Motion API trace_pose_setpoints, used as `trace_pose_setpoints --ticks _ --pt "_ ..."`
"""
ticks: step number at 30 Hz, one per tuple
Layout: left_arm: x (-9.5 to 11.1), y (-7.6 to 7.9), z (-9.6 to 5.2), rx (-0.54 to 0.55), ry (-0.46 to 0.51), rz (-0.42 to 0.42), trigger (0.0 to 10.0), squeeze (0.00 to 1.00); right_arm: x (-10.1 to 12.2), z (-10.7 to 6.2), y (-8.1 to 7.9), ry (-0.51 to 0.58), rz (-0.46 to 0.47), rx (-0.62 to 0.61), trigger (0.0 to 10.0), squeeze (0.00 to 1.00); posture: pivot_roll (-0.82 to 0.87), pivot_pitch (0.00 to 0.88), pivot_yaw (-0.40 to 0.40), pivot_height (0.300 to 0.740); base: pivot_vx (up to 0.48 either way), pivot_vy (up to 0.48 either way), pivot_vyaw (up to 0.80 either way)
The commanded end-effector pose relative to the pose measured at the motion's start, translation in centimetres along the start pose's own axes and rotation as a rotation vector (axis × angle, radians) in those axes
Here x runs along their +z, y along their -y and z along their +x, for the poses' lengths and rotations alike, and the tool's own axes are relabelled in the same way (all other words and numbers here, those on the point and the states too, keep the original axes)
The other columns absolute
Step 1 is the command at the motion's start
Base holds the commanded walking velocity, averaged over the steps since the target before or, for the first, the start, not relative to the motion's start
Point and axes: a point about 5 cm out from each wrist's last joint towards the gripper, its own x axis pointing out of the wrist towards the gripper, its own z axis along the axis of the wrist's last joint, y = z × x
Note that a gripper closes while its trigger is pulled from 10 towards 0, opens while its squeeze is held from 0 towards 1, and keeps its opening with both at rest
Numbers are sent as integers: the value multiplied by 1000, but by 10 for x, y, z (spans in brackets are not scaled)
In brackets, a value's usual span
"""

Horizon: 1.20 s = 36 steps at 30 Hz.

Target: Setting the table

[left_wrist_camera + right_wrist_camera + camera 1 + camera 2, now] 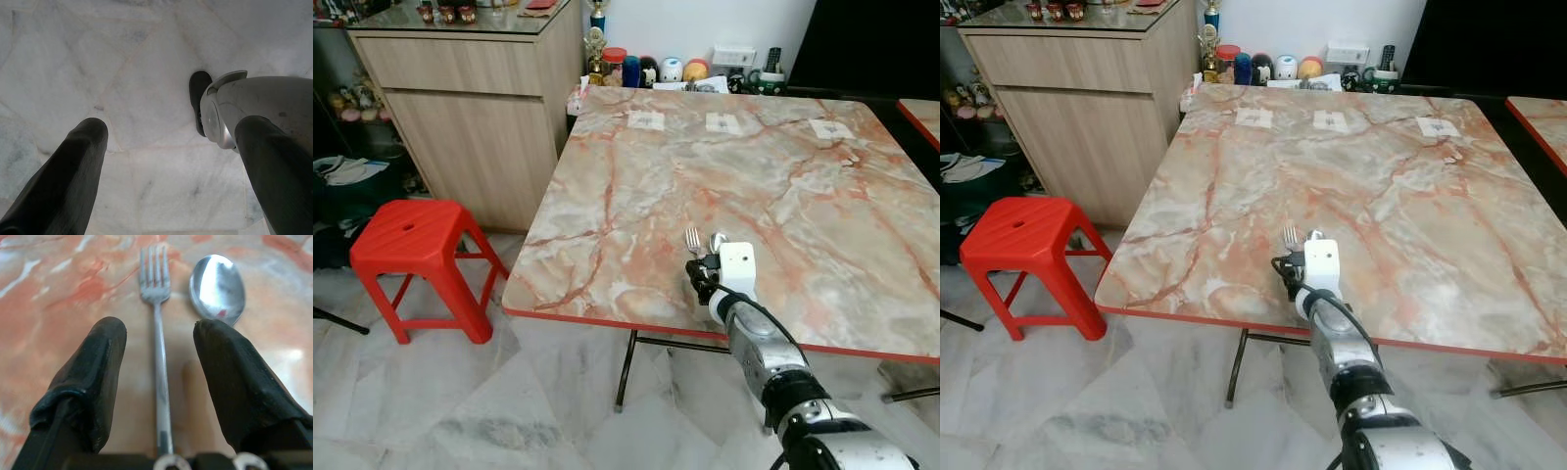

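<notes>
Reaching over the near edge of the marble-pattern table [773, 166], the right gripper [157, 340] sits low over a metal fork [156, 323] and spoon [217, 286]. Its black rubbery fingers [93, 382] are spread apart, the fork's thin straight handle running between them without touching either pad. The spoon's polished oval bowl lies just beside the fork tines, its handle hidden behind one finger. Both utensils lie flat on the glossy pink-and-cream veined tabletop, near its red-trimmed front edge. The left gripper [166, 161] hangs idle over pale marble floor tiles, fingers apart, holding nothing. A red plastic stool [416, 245] stands left of the table, by a wood-grain cabinet [470, 117].
</notes>
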Motion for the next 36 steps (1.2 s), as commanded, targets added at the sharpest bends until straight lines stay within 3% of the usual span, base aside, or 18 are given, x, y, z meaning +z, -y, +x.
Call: trace_pose_setpoints --ticks 1,11,14,19,21,25,26,28,30,32,36 --pt "-9 -2 -2 5 -29 -2 10000 0 3 1 2 4 10 -18 10000 0 39 104 -10 740 0 0 0" --pt "-8 -1 -2 7 -23 1 10000 0 11 5 -6 1 0 17 10000 0 49 109 -14 740 0 0 0" --pt "-7 -2 -2 13 -13 -5 10000 0 17 6 -5 49 23 12 10000 0 50 111 -17 740 0 0 0" --pt "-2 -3 -2 22 37 -45 10000 0 29 -2 4 271 21 -2 10000 0 54 116 -18 740 0 0 0" --pt "-2 -3 -2 23 43 -48 10000 0 29 -5 6 301 14 -11 10000 0 53 116 -18 740 0 0 0" --pt "0 -6 -2 33 64 -45 10000 0 23 -23 23 425 42 -62 10000 0 46 115 -19 740 0 0 0" --pt "0 -6 -2 33 64 -45 10000 0 23 -23 23 425 42 -62 10000 0 46 115 -19 740 0 0 0" --pt "2 -10 -3 43 81 -53 10000 0 7 -42 38 449 27 -122 10000 0 44 105 -22 740 0 0 0" --pt "2 -11 -3 44 83 -53 10000 0 5 -46 40 450 26 -132 10000 0 43 105 -21 740 0 0 0" --pt "5 -16 -3 55 95 -64 10000 0 -13 -66 46 443 -6 -152 10000 0 38 96 -17 740 0 0 0" --pt "6 -19 -3 59 96 -64 10000 0 -21 -74 47 431 -21 -159 10000 0 35 83 -11 740 0 0 0"
